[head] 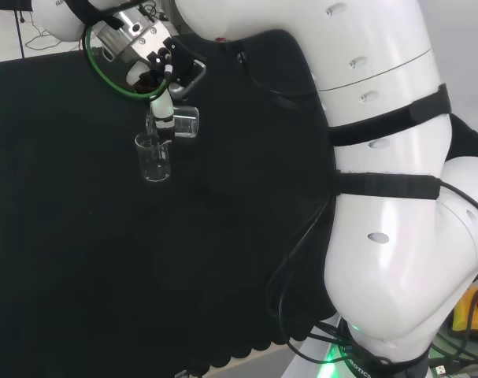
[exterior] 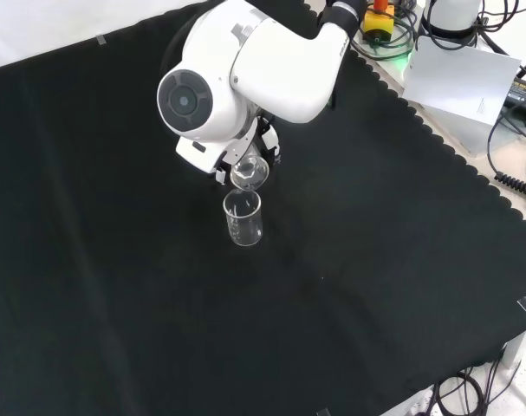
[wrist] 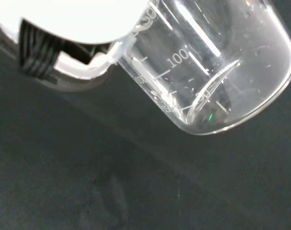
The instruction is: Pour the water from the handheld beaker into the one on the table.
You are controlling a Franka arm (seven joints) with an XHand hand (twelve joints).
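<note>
Hand clamped on held beaker, fingers curled round its wall. Held beaker tipped near flat, mouth over standing beaker, lip just above its rim. Standing beaker upright on cloth, in middle, nearer edge under arm's base than far edge. Wrist view: held beaker looks nearly drained, droplets on glass. Step: pour, likely near end. Water level in standing beaker unclear. Next: tip upright, lift clear without knocking rim.
</note>
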